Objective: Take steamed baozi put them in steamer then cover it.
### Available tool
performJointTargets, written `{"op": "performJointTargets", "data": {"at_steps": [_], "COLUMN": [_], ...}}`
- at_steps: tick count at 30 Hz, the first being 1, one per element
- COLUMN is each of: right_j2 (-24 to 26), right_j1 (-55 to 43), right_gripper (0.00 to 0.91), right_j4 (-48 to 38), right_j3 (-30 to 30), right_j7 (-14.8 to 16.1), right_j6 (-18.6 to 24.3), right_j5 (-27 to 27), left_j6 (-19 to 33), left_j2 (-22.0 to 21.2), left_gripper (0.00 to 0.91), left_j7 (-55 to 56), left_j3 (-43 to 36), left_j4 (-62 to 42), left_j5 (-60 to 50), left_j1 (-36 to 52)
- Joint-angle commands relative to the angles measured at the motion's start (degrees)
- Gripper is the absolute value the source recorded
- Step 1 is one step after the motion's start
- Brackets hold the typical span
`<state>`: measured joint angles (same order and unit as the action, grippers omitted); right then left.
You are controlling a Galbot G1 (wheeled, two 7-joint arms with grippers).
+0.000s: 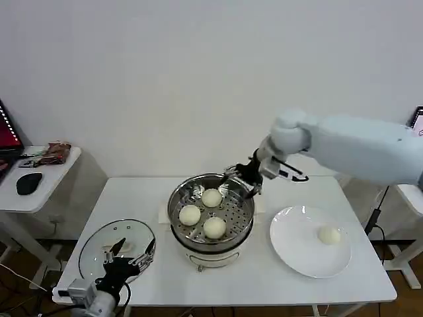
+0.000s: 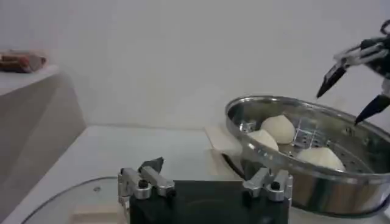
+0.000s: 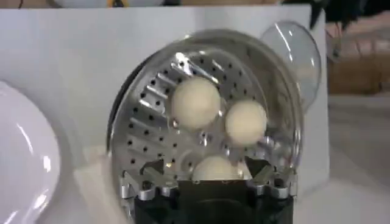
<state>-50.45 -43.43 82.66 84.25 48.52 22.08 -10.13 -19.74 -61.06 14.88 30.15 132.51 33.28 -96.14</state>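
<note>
The steel steamer (image 1: 177, 201) stands mid-table with three baozi on its perforated floor: one at the back (image 1: 211, 197), one on the left (image 1: 190, 214), one at the front (image 1: 214, 226). A fourth baozi (image 1: 329, 235) lies on the white plate (image 1: 297, 254). My right gripper (image 1: 239, 177) hovers open over the steamer's far rim, with nothing between its fingers; in the right wrist view (image 3: 207, 171) the back baozi (image 3: 213, 169) sits below it. The glass cover (image 1: 99, 247) lies flat at the front left. My left gripper (image 1: 132, 256) stays open well above the cover (image 2: 61, 201).
A side table (image 1: 46, 191) at the far left carries a black mouse (image 1: 28, 183) and small items. The plate sits to the right of the steamer. The table's front edge runs close to the cover and the plate.
</note>
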Motion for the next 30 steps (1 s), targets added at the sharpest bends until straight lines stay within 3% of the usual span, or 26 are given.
{"op": "performJointTargets", "data": {"at_steps": [1, 7, 13, 22, 30], "right_j2": [8.96, 13.27, 16.59, 18.12, 18.70], "right_j1": [-3.22, -1.39, 0.90, 6.00, 10.64], "right_gripper": [0.907, 0.907, 0.907, 0.907, 0.907], "right_j4": [0.08, -2.87, -4.49, -7.77, -11.12], "right_j3": [5.10, 5.13, 5.42, 3.68, 0.18], "right_j7": [0.23, 1.70, 3.58, 5.42, 7.24], "right_j6": [-12.91, -15.27, -19.32, -22.81, -23.14], "right_j5": [-12.71, -11.29, -13.33, -13.86, -12.03], "left_j6": [0.01, 0.16, 0.48, 0.69, 0.83], "left_j2": [0.02, -0.02, -0.05, -0.05, -0.07], "left_gripper": [0.907, 0.907, 0.907, 0.907, 0.907], "left_j7": [-0.01, 0.01, -0.02, -0.09, -0.09], "left_j3": [-0.07, -0.06, -0.12, -0.14, 0.14], "left_j4": [0.03, 0.03, -0.23, -0.31, -0.13], "left_j5": [0.00, 0.00, -0.16, -0.18, -0.19], "left_j1": [0.13, 0.20, 0.47, 0.46, 0.20]}}
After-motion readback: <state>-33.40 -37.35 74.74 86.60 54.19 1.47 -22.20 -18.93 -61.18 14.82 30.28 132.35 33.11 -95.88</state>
